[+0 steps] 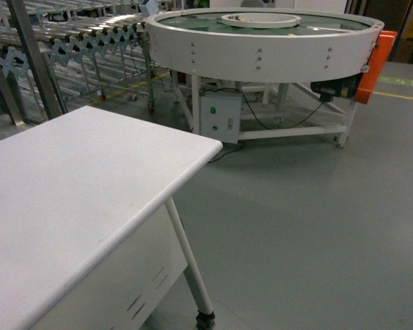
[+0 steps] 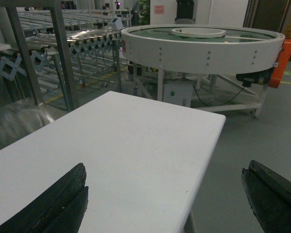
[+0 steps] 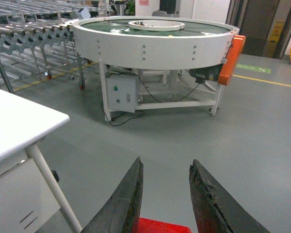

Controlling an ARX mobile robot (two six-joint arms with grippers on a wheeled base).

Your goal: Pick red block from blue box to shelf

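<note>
**Red block held low in the right gripper, over grey floor**

The red block [image 3: 157, 225], a small red plastic piece of which only the top edge shows at the bottom of the right wrist view, sits between the two dark fingers of the right gripper [image 3: 166, 194]. The fingers [image 3: 128, 204] stand close together with a narrow gap and the red surface lies right at their base; whether they actually press on it cannot be told, since the contact falls at the picture's edge.

Below and ahead of that gripper is smooth grey floor [image 3: 184, 141]. To its left stands the white-topped table [image 3: 19, 121] on a slim white leg (a castor shows under it in the head view).

The left gripper [image 2: 165, 194] hangs above the same white table top, its black fingers [image 2: 58, 204] spread wide apart with nothing between them.

Farther off, a large round white carousel table with a green top and white inner ring [image 1: 261, 34] stands on a white frame, with a white control box [image 1: 217, 117] beneath it and an orange guard [image 1: 375, 65] on its right side. Steel expanding roller conveyors [image 1: 89, 48] fill the left background.
</note>
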